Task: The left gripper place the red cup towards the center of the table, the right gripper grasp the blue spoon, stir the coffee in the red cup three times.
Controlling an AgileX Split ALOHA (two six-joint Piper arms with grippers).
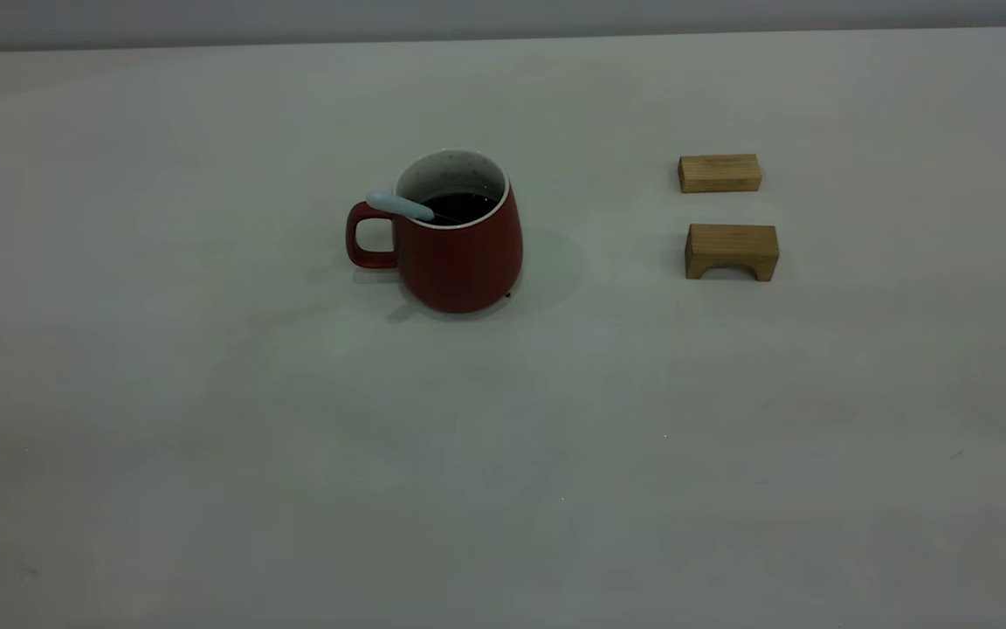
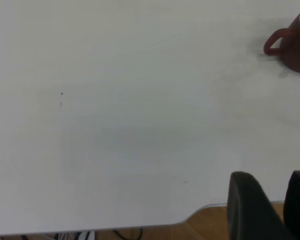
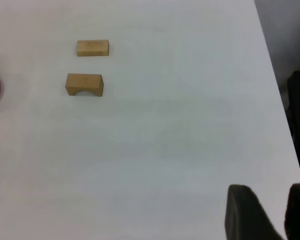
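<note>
The red cup (image 1: 459, 253) stands upright near the middle of the table (image 1: 503, 454), its loop handle pointing left in the exterior view. Dark coffee (image 1: 461, 207) fills it partway. The blue spoon (image 1: 398, 206) rests in the cup, its pale handle leaning on the rim above the loop handle and its bowl hidden in the liquid. No arm shows in the exterior view. My left gripper (image 2: 282, 175) hangs over the table's edge, far from the cup (image 2: 295, 45), fingers close together and empty. My right gripper (image 3: 280, 189) is equally far back, fingers together, holding nothing.
Two wooden blocks lie right of the cup: a flat one (image 1: 720, 173) farther back and an arch-shaped one (image 1: 731, 251) in front of it. The right wrist view also shows both blocks (image 3: 92, 48) (image 3: 84, 84). A rounded table corner (image 2: 185, 220) lies near the left gripper.
</note>
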